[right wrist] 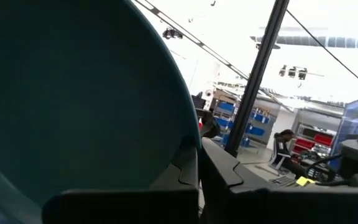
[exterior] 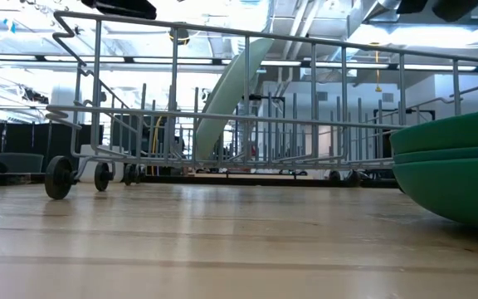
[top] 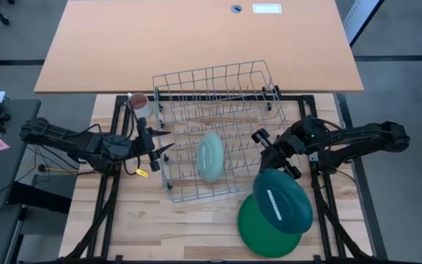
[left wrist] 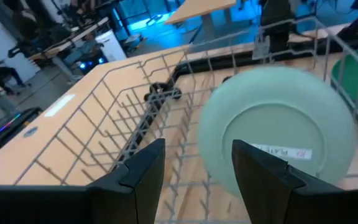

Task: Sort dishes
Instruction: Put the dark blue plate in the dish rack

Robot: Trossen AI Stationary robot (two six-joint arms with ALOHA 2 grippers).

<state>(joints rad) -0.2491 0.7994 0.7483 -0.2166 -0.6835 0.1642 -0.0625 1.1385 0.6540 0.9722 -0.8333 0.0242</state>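
Two grippers working: my right gripper [top: 276,163] is clamping the glossy teal plate [top: 283,199]; left gripper [top: 163,147] is gaping beside the wire rack [top: 218,88]; pale wood table [top: 160,227].

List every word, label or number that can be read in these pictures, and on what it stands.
Nothing can be read.
Mint plate in the rack: a label strip on its underside, too blurred to read.
Teal plate, in the right gripper: a white strip, too small to read.
Far table: a white label, too small to read.
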